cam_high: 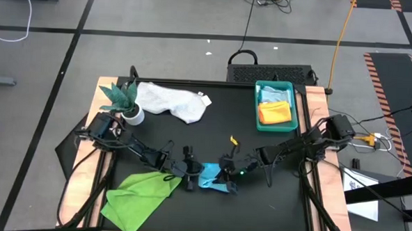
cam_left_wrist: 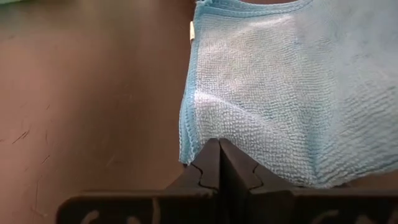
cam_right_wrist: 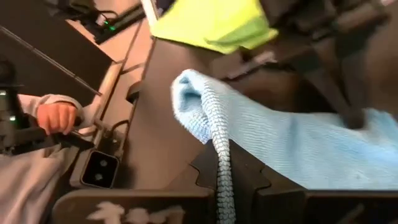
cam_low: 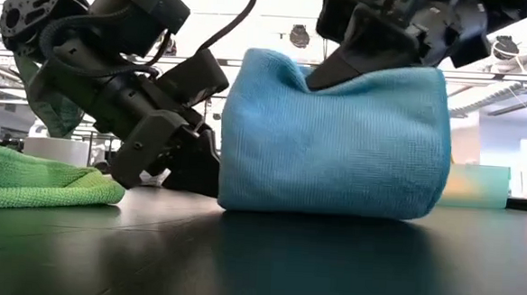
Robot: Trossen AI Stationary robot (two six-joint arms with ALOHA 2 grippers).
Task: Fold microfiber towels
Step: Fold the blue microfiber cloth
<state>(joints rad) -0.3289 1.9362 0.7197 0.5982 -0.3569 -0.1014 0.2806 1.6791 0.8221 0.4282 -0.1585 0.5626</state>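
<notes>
Two grippers meet near the middle of your table's front edge, only the right one clamped on the pale blue towel (cam_high: 211, 178): the left gripper (cam_high: 187, 172) is empty beside it with jaws fully closed, and the right gripper (cam_high: 226, 173) has a fold of cloth nipped between its fingers. You appear to be mid-fold, the towel doubled and standing off the table. Next, probably lay it flat with edges matched before releasing; the lime green towel (cam_high: 138, 193) waits at the front-left corner.

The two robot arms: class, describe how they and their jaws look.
Both are dark, jointed arms built of chunky black housings, with black cables looped alongside. The left gripper ends in flat black fingers with notched, interlocking inner edges. The right gripper has similar stepped black fingers.
</notes>
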